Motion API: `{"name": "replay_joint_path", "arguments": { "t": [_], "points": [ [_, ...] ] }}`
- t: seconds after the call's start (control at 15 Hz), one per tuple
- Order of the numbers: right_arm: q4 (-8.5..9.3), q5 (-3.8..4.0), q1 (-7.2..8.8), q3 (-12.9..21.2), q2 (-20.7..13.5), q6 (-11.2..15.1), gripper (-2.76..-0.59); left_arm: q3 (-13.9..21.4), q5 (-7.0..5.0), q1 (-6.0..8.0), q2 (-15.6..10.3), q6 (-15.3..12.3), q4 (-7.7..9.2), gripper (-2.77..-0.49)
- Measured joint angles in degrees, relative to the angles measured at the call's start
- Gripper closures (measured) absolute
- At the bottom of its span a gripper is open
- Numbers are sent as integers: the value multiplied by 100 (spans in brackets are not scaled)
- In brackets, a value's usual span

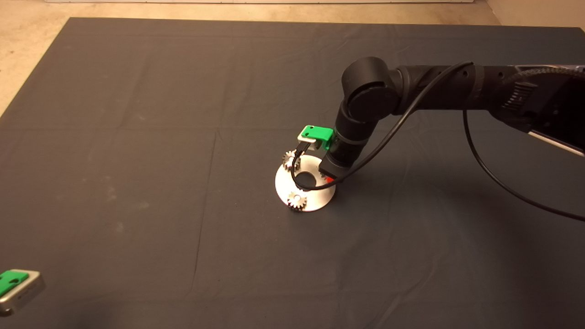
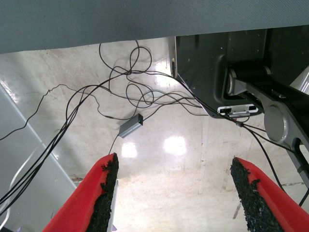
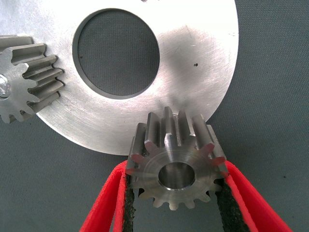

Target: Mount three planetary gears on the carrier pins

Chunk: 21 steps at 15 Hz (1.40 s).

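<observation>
**Third gear in the claw, hovering at the carrier's rim**

The right claw [image 3: 175, 193] is down over the round carrier disc [image 1: 315, 201] in the middle of the dark tabletop [image 1: 137, 137], and it is pinching a planetary gear [image 3: 176, 162] between its red fingers [image 3: 104, 208], pads pressed against the teeth on either flank. Gripping by the teeth leaves the centre bore open, which is just what has to slide over a pin.

In the wrist view the held gear sits at the disc's edge, near the large central hole [image 3: 116, 53], tilted so its bore faces the camera. The pin it is meant for is not visible here; the gear itself probably hides it, so I cannot say whether the bore is lined up.

Two other gears look seated on the disc: one on the near rim [image 1: 296, 200], its pin tip showing through the hole, and one on the far side [image 1: 288, 161], partly behind the cable.

My read: this is the last of three, and the next move needs the bore squared over the pin before lowering.

The left claw [image 2: 176, 193] waits at the lower left edge, spread and carrying nothing, over floor cables [image 2: 125, 82].
</observation>
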State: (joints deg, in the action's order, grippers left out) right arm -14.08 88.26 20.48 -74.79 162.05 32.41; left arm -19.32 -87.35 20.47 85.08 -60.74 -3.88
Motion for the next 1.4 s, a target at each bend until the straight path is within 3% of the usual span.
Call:
{"name": "replay_joint_path", "arguments": {
  "t": [0.6, 1.4],
  "points": [
    [-30, -4, 1, -1, 0, 0, -98, 0, 0, -1, 0, 0, 0, -161],
    [69, -17, 16, -45, 4, -1, -98, 0, 0, -2, 1, 0, 0, -161]
  ]
}}
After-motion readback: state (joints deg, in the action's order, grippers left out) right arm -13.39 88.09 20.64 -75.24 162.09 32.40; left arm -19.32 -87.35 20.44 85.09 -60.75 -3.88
